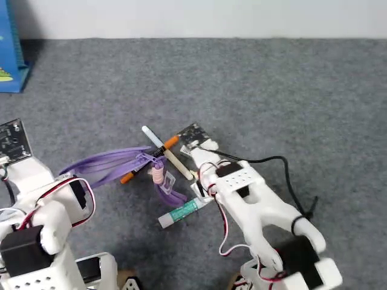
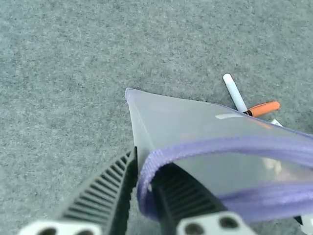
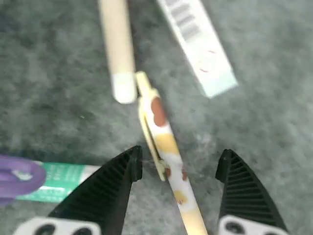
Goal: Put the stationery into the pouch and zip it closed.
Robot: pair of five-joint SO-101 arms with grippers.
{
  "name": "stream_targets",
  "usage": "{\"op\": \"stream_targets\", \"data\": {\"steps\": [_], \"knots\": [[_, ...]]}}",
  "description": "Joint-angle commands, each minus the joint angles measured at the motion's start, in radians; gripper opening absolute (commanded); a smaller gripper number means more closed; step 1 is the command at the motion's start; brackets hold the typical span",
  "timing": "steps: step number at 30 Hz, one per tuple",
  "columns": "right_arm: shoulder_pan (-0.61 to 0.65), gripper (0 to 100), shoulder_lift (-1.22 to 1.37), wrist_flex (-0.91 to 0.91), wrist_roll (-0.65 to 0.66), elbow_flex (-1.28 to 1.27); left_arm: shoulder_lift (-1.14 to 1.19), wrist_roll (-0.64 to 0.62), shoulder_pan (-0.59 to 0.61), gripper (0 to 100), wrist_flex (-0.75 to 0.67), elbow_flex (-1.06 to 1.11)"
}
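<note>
The translucent pouch (image 2: 195,127) with purple zipper trim hangs off the carpet, and my left gripper (image 2: 144,164) is shut on its trimmed corner. In the high view the pouch (image 1: 103,163) stretches from the left gripper (image 1: 75,179) toward the middle of the carpet. An orange pen (image 1: 148,160) and a white-capped beige pen (image 1: 178,163) lie crossed by its far end. My right gripper (image 3: 181,164) is open just above the carpet, its fingers either side of a yellow spotted pen (image 3: 164,142) without touching it. A green glue stick (image 3: 58,181) lies beside it.
A white barcoded stick (image 3: 195,39) and the beige pen (image 3: 117,49) lie just beyond the spotted pen. The pouch's purple strap (image 1: 169,193) curls near the glue stick (image 1: 181,212). A blue box (image 1: 9,54) stands at the far left. Open grey carpet (image 1: 272,84) stretches behind.
</note>
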State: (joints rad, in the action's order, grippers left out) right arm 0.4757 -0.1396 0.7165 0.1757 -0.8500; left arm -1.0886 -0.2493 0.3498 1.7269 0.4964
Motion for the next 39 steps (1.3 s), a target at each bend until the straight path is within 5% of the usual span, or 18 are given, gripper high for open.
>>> {"op": "stream_targets", "data": {"steps": [1, 10, 18, 27, 32, 39], "knots": [[0.018, 25.1, 0.038, -0.008, 0.009, 0.081, 0.018, 0.003, 0.006, 1, 0.003, -0.051], [0.024, 0.6, 0.148, -0.005, 0.009, 0.138, 0.018, 0.005, 0.006, 1, 0.005, -0.050], [0.021, 0.7, -0.058, 0.266, 0.002, 0.137, 0.018, 0.005, 0.006, 1, 0.025, -0.051], [0.028, 0.7, -0.587, 0.575, -0.002, 0.137, 0.018, -0.049, 0.006, 1, 0.023, -0.058], [0.041, 0.7, -0.918, 0.591, 0.000, 0.138, 0.025, -0.061, 0.002, 1, 0.020, -0.058], [0.298, 0.7, -1.218, 0.489, -0.040, 0.140, 0.025, -0.061, 0.000, 1, 0.020, -0.058]]}}
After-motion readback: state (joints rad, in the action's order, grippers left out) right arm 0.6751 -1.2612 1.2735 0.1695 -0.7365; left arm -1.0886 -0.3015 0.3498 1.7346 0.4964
